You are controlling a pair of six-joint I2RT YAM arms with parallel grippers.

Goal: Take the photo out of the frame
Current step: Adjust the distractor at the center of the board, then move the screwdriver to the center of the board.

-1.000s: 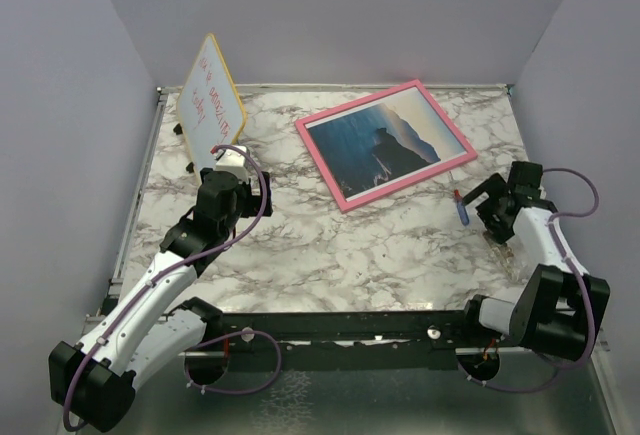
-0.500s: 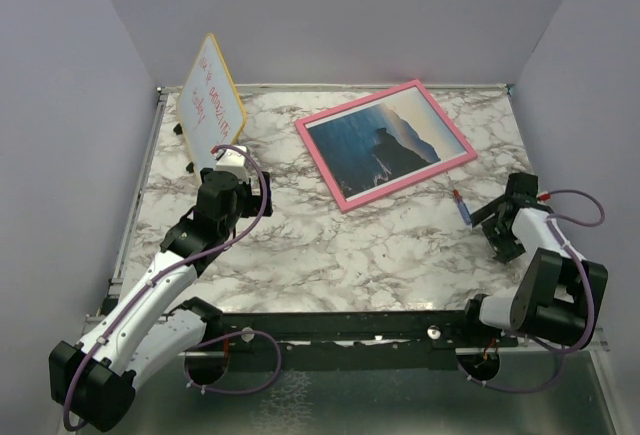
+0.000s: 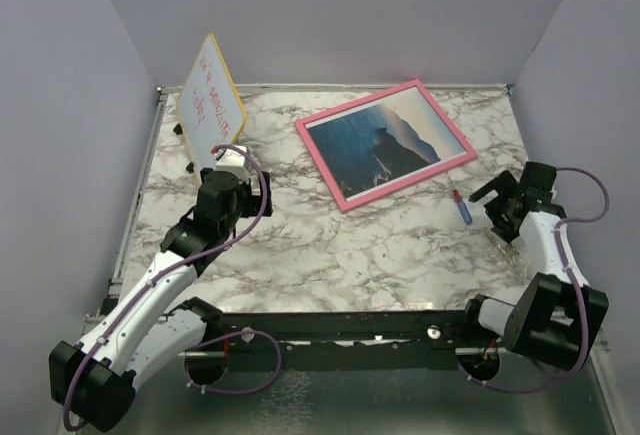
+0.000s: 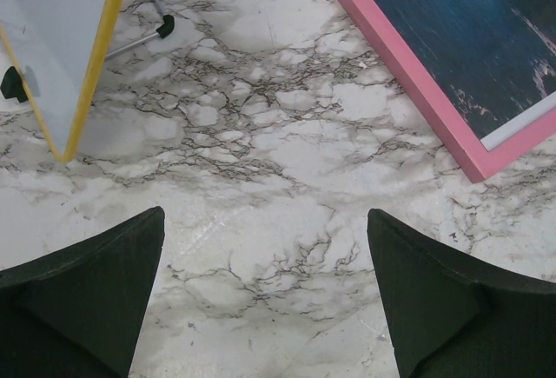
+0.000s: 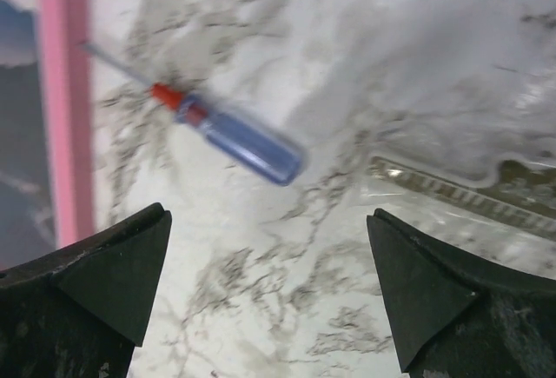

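We found the top view bright, lit evenly and softly from overhead, with only faint shadows on the marble table (image 3: 330, 245). The left wrist view was sharp, with a pale patch of glare low on the marble. The right wrist view was smeared: the screwdriver (image 5: 234, 139) and the frame (image 5: 62, 91) looked soft, and glare washed out its upper right.
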